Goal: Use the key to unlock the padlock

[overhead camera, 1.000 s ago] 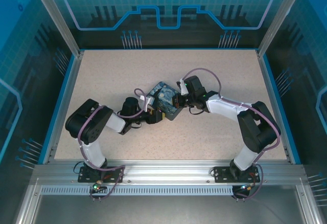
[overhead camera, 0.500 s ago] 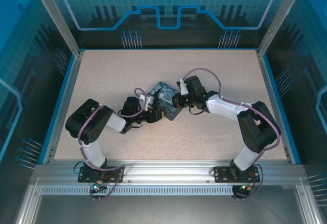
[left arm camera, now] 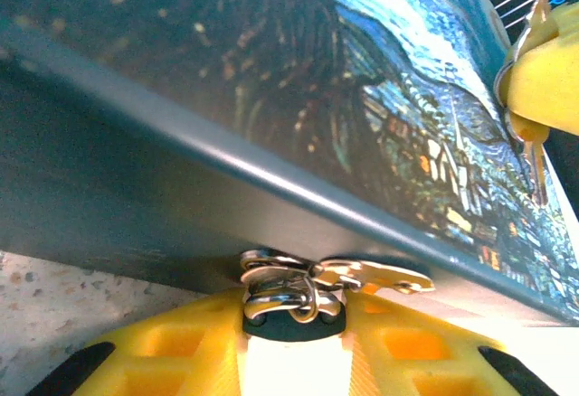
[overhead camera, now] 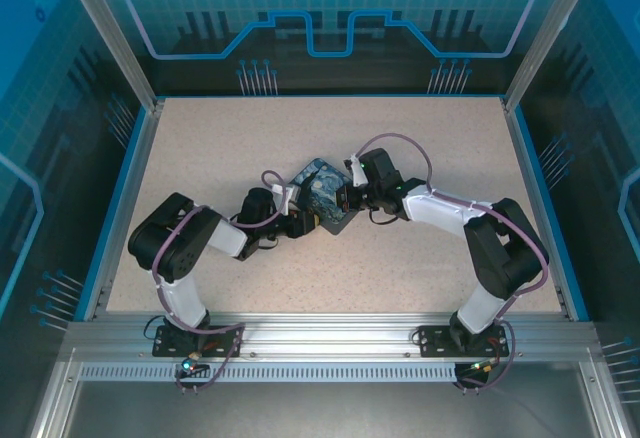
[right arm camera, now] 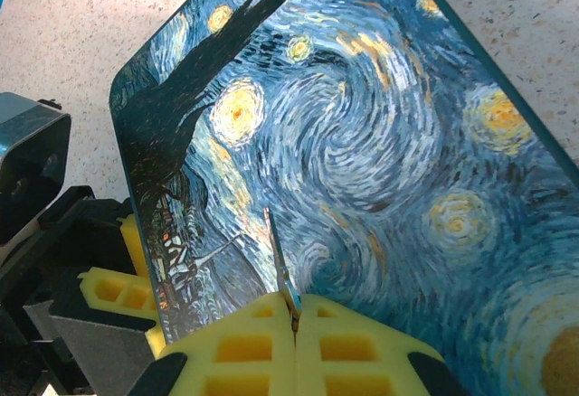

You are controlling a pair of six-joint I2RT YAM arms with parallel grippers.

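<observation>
Right gripper [right arm camera: 294, 316], pinching the key [right arm camera: 279, 262], is holding still over the starry tin [right arm camera: 389, 143] near the padlock [left arm camera: 291, 289] the left gripper [left arm camera: 294, 328] is closing on

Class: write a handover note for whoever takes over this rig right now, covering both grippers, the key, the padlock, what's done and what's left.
Left gripper: closing on the tiny padlock with silvery shackle, at the edge of the rectangular starry-night tin.
Right gripper: shut on the thin dark metal key, blade out, above the tin's lid.
Done: key grasped.
To do: grasp padlock, insert key, turn, open shackle.
</observation>
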